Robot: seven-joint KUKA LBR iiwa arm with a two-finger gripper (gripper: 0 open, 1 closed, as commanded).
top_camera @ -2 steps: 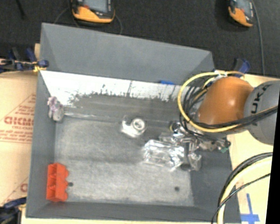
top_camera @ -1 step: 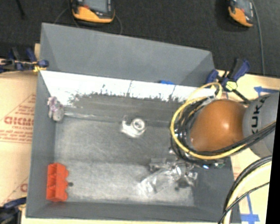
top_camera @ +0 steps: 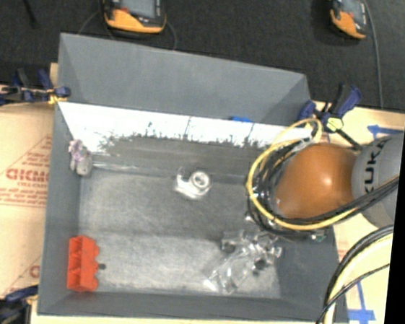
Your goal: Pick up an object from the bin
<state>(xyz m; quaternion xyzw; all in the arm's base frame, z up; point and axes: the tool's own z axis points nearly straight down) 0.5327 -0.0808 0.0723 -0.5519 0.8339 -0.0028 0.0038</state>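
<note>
Block, red and ridged (top_camera: 82, 262), sits at the near-left corner of the bin (top_camera: 171, 305); used as reference. Well to its right: a crumpled clear-and-silvery piece (top_camera: 238, 267), likely target, with the hand (top_camera: 260, 238) over its far end, below the arm's orange cover (top_camera: 313, 181). Hand state: cannot tell. Beyond and right of the block, a small silvery cap (top_camera: 194, 183); straight beyond the block, a pale purple bit (top_camera: 80, 157). Advice: descend straight, centre on the bulk, close gently; it looks flimsy.

One camera, high over the grey metal bin (top_camera: 182, 83), looking down and tilted toward its far wall. Whole bin in frame, the arm (top_camera: 313, 181) at the right edge.
</note>
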